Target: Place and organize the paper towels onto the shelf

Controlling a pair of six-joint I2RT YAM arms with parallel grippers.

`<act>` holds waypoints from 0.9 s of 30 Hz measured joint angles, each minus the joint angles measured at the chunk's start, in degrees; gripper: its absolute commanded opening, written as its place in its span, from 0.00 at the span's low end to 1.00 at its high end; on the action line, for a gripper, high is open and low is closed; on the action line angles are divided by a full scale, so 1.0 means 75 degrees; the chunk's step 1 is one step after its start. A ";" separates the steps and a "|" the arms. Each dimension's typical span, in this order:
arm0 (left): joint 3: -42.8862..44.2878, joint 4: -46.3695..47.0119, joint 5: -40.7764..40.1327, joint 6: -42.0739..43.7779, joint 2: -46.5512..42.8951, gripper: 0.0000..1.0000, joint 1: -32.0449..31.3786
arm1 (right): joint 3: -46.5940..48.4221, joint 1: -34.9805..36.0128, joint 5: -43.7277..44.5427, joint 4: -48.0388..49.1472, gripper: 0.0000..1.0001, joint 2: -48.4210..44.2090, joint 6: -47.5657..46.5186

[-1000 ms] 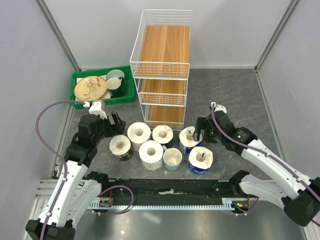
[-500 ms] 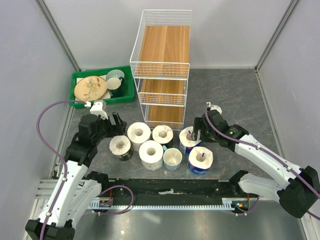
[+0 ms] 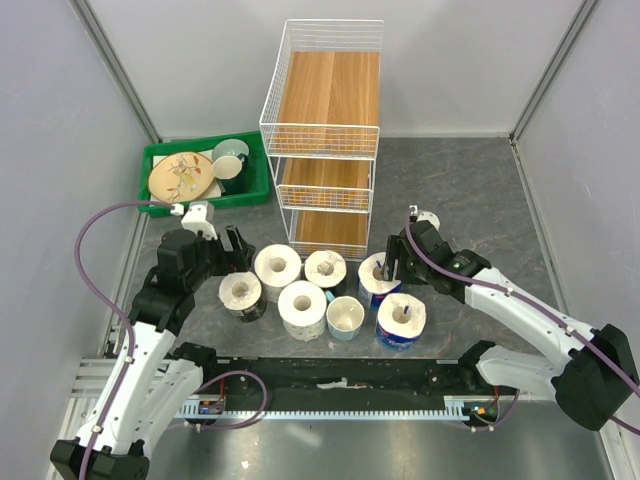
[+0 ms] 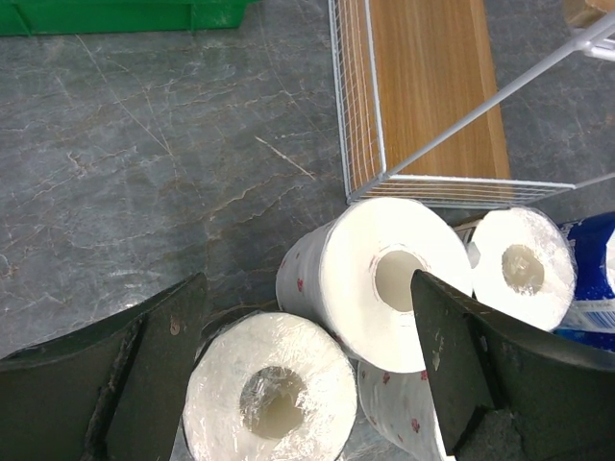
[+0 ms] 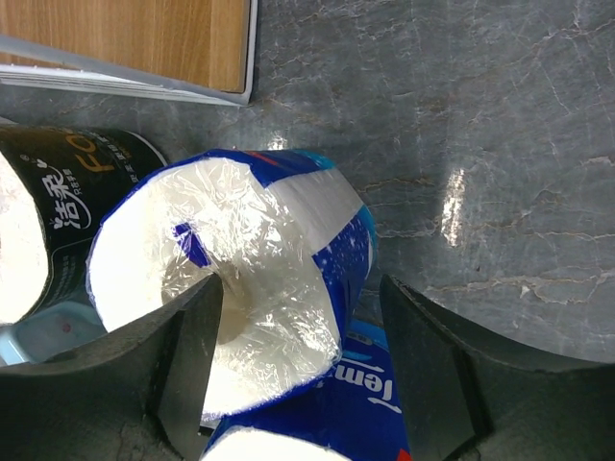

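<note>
Right wrist view showed us the right gripper [image 5: 303,327] with jaws spread and unclenched astride one wall of the upright blue-wrapped roll [image 5: 269,230], which stood on the table [image 5: 480,144] just beside the shelf [image 5: 144,38], core upward.

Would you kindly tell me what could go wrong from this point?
The right gripper straddles the wall of the blue plastic-wrapped paper roll, which seems to touch a dark-wrapped roll and a second blue-wrapped roll; lifting it may drag them.
The open left gripper hovers above the clear-wrapped white roll and the red-dotted white roll, so closing would pinch neither.
The pale blue cup amid the rolls might tip.
</note>
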 measured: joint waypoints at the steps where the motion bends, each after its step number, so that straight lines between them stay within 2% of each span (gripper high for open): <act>1: 0.0000 0.0003 0.0026 0.0003 0.0000 0.93 -0.0006 | -0.0017 0.0000 0.0000 0.0041 0.73 0.0020 0.0003; 15: -0.0017 0.0029 0.0064 0.0038 0.0000 0.93 -0.0020 | -0.0187 0.0023 0.0000 0.0385 0.70 0.0207 0.0032; 21: -0.0032 0.0029 0.0087 0.0047 0.0000 0.93 -0.0055 | -0.0216 0.0035 0.0006 0.0423 0.65 0.0291 0.0038; 23: -0.0032 0.0029 0.0093 0.0047 0.0000 0.93 -0.0055 | -0.0221 0.0035 0.0006 0.0431 0.63 0.0291 0.0038; 27: -0.0032 0.0029 0.0105 0.0050 -0.0003 0.93 -0.0055 | -0.0239 0.0038 0.0041 0.0431 0.50 0.0233 0.0055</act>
